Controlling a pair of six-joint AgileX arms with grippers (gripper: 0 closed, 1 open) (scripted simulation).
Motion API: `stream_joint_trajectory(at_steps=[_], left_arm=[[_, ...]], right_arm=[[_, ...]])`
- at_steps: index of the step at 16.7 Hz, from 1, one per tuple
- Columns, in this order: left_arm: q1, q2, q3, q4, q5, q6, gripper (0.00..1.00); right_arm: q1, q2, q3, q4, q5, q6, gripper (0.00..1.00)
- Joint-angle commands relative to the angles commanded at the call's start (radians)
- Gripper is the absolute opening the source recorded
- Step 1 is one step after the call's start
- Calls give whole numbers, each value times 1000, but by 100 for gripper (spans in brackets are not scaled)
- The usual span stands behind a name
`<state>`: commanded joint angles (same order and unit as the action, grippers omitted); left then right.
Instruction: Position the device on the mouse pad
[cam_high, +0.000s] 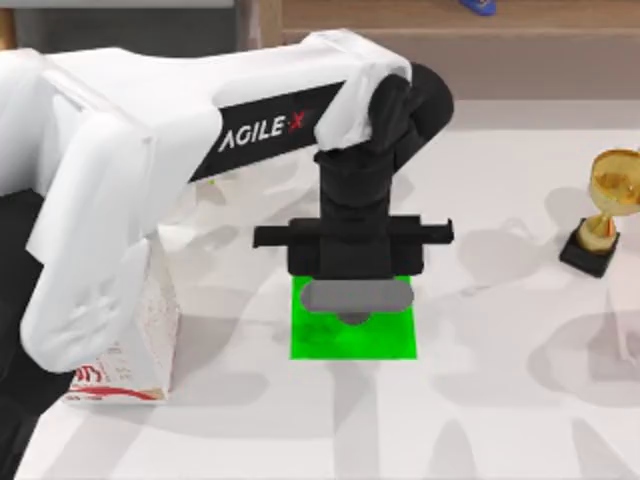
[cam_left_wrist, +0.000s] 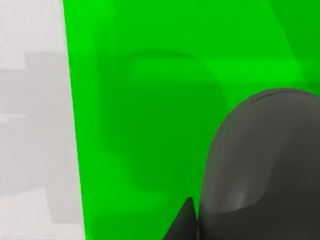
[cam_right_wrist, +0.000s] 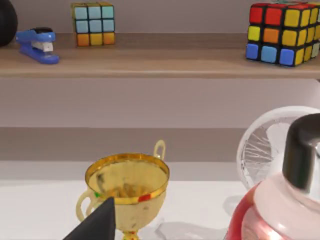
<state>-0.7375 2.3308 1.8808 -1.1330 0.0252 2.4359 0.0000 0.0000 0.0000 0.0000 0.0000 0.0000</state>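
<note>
The small rounded grey device (cam_high: 355, 296) is over the middle of the green mouse pad (cam_high: 352, 338) at the table's middle. My left gripper (cam_high: 354, 262) stands straight above it and is shut on the device. In the left wrist view the device (cam_left_wrist: 265, 165) is a rounded grey dome with one black fingertip (cam_left_wrist: 184, 222) against its side. The mouse pad (cam_left_wrist: 145, 125) lies close below it, with a soft shadow on it. My right gripper (cam_right_wrist: 97, 222) shows as a black tip, parked facing the trophy.
A milk carton (cam_high: 130, 340) stands at the left, under my left arm. A gold trophy (cam_high: 605, 215) (cam_right_wrist: 127, 185) stands at the right. Next to it is a red bottle with a black cap (cam_right_wrist: 280, 205). A back shelf (cam_right_wrist: 150, 62) holds a blue stapler and two puzzle cubes.
</note>
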Motion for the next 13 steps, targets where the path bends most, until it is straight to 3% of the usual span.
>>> stream_joint_trajectory(at_steps=[1,13], left_arm=[[0,0,0,0,0,0,0],[0,0,0,0,0,0,90]], right_arm=[[0,0,0,0,0,0,100],[0,0,0,0,0,0,100]])
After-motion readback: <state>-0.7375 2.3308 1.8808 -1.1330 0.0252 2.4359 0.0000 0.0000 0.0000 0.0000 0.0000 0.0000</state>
